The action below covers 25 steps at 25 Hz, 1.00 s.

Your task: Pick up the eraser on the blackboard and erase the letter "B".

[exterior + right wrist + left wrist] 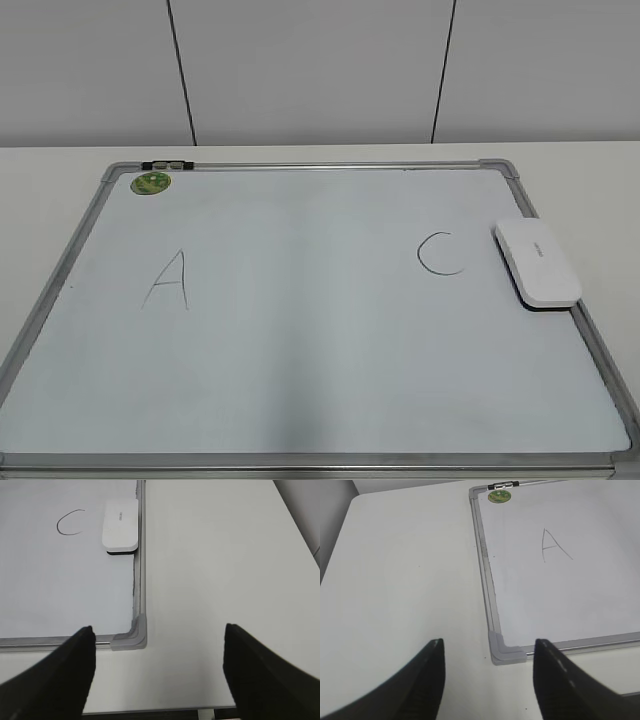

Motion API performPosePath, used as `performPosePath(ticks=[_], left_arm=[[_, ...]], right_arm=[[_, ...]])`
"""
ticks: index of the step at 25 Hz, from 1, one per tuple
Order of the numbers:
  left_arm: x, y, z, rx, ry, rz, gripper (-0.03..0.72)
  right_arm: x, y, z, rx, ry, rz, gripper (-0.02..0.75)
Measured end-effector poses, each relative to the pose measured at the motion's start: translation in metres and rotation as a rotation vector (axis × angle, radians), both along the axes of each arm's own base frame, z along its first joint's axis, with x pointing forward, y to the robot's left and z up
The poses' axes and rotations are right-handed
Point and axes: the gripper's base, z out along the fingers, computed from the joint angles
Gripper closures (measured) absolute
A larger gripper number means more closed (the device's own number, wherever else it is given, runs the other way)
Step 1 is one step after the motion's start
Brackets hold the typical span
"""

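Both my claws hang released over the worktop, left claw and right claw each near a board corner. Eraser lies at the whiteboard's right edge beside "C"; between "A" and "C" I see no "B". The erasing looks done, with nothing left to grasp.

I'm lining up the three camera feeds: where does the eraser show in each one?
Exterior view: the eraser lies at the whiteboard's right edge, just right of the letter C.
Left wrist view: not in it.
Right wrist view: top centre, against the right frame.
Shared landmark: the C, left of the eraser in both.
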Motion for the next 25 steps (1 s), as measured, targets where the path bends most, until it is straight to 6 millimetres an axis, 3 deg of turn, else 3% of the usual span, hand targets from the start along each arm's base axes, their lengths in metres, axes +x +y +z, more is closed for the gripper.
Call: performPosePath(ticks=[25], left_arm=[[0.0,0.0,0.0,0.0,0.0,0.0,0.304]], right_arm=[[0.0,0.0,0.0,0.0,0.0,0.0,0.147]])
